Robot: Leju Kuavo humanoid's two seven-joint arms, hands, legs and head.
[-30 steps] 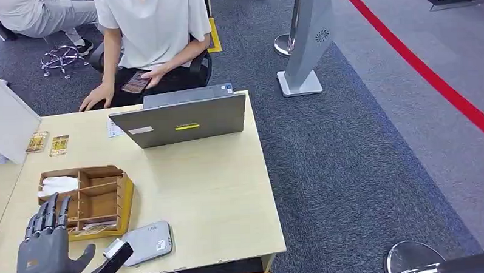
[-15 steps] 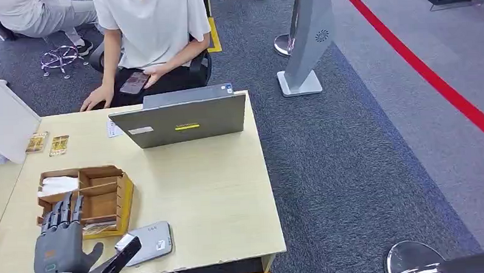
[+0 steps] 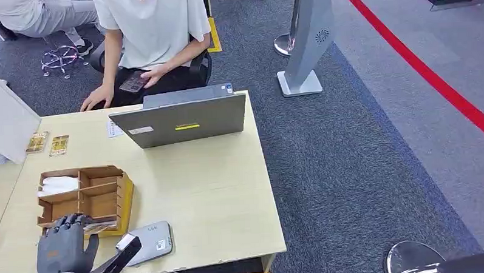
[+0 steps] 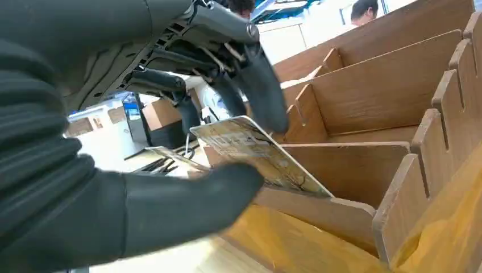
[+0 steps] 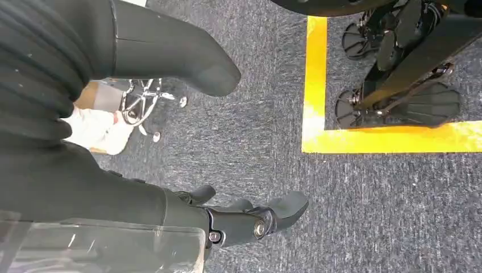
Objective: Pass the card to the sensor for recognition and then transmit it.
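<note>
over the last second my left hand (image 3: 66, 249) has come forward from the near table edge and dropped onto the near end of the box (image 3: 84, 199), its fingers now curled down where they were raised and spread before. i read that as the reach being over and the pick starting; the sensor (image 3: 147, 242) just right of the hand is next, and nothing has been scanned yet. in the left wrist view the card (image 4: 258, 154) leans tilted in the nearest slot, its top edge clear of the divider. the fingers (image 4: 258, 85) sit at that top edge and the thumb (image 4: 187, 200) lies close under its face, but i cannot tell whether they have clamped on it. my right hand (image 5: 250, 219) hangs over the carpet, fingers loosely bent and apart, holding nothing.
</note>
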